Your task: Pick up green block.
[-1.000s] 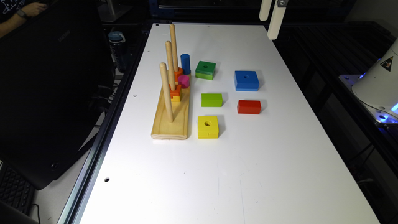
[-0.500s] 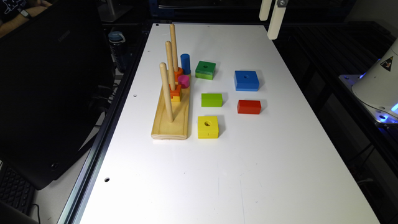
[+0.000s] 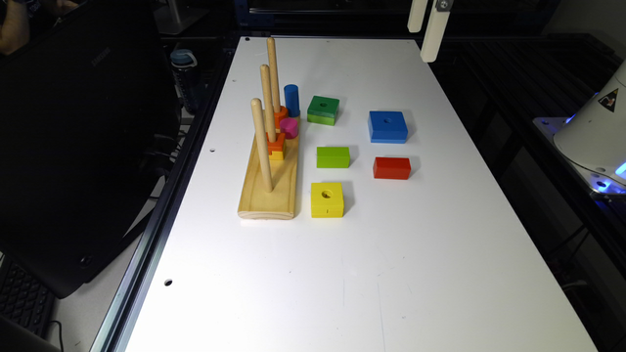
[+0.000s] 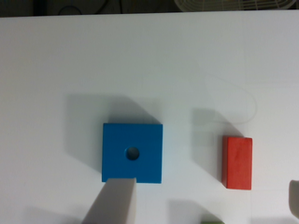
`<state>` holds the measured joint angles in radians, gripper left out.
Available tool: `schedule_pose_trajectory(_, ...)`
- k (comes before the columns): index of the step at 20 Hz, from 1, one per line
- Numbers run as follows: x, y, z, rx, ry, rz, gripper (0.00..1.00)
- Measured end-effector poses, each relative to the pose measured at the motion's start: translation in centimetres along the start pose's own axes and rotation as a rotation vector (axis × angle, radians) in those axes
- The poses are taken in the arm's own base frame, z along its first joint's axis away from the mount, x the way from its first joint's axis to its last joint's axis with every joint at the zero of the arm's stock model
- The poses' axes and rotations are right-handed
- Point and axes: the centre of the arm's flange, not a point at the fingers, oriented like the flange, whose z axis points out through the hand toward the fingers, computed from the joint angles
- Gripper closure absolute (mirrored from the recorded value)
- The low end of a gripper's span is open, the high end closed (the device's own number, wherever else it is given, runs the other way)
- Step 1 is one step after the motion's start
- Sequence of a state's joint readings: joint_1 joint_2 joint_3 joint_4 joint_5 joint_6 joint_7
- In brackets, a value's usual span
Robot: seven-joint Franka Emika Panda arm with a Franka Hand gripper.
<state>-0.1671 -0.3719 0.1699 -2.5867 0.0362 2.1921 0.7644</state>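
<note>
On the exterior view's left you have a dark laptop (image 3: pixel 73 146), with a bottle (image 3: pixel 185 73) beyond it at the table (image 3: pixel 342 274) edge. Next comes the peg board (image 3: pixel 269 193): three upright pegs, with orange and yellow pieces stacked low on the middle peg. A pink cylinder (image 3: pixel 288 127) and a blue cylinder (image 3: pixel 291 100) stand just beside the board's far end.

Your green block (image 3: pixel 323 110) lies flat on a lighter green block just right of the blue cylinder, dark top and hole up. Nearer the camera in the same column sit a lime block (image 3: pixel 333 157) and then a yellow block (image 3: pixel 326 199) with a hole.

Further right, a blue block (image 3: pixel 387 126) lies with a red block (image 3: pixel 391 167) near it. The wrist view looks straight down on these two, the blue block (image 4: pixel 132 152) and red block (image 4: pixel 237 162), apart from each other.

The gripper (image 3: pixel 424 27) hangs high above the table's far edge, well apart from the green block. In the wrist view one finger (image 4: pixel 114 200) shows at one side and a sliver of the other at the opposite edge, so the fingers are spread wide and hold nothing.
</note>
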Motion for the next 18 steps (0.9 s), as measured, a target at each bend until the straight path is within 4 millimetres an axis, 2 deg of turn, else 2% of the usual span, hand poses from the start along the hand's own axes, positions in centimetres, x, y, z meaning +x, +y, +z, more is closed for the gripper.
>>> schedule_pose_trajectory(13,0.0,0.0,-0.1,0.001,0.002,0.000,0.00)
schedule_pose_trajectory(18,1.1,0.1,-0.5,0.008,0.011,0.008,0.00)
